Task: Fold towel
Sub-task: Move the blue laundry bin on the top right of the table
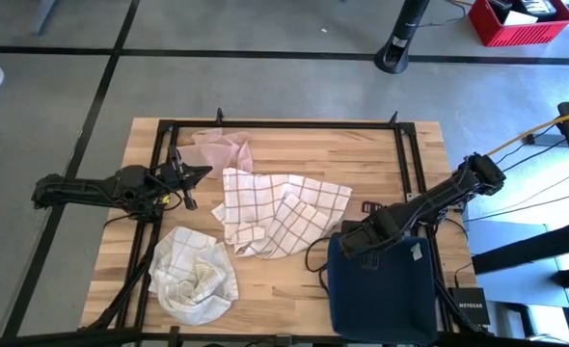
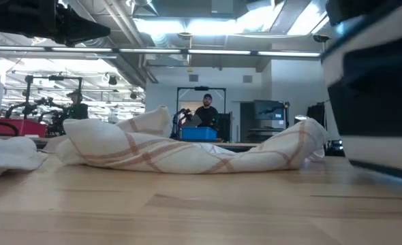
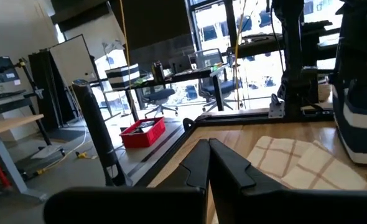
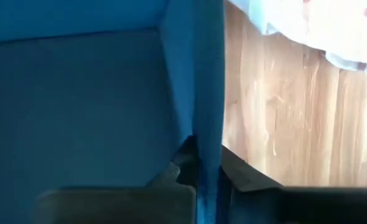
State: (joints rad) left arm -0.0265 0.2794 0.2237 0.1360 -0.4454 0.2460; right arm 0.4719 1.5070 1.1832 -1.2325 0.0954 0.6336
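A white towel with reddish checks (image 1: 277, 214) lies crumpled at the table's middle and also shows in the low view (image 2: 187, 151). My left gripper (image 1: 196, 175) hovers shut and empty just left of it; its closed fingers show in the left wrist view (image 3: 208, 163). My right gripper (image 1: 362, 241) is at the far rim of a dark blue bin (image 1: 381, 289) at the near right and is shut on its wall. My right gripper pinches the blue bin's wall at its upper rim (image 4: 196, 134), one finger inside the bin and one outside. The hold is near the bin's far left corner (image 1: 354, 243). The fingers come from the far right, slanting down.
A pinkish cloth (image 1: 223, 146) lies at the far edge and a crumpled checked cloth (image 1: 196, 275) at the near left. A black metal frame (image 1: 284, 125) borders the table. Bare wood (image 1: 381, 164) shows at the far right.
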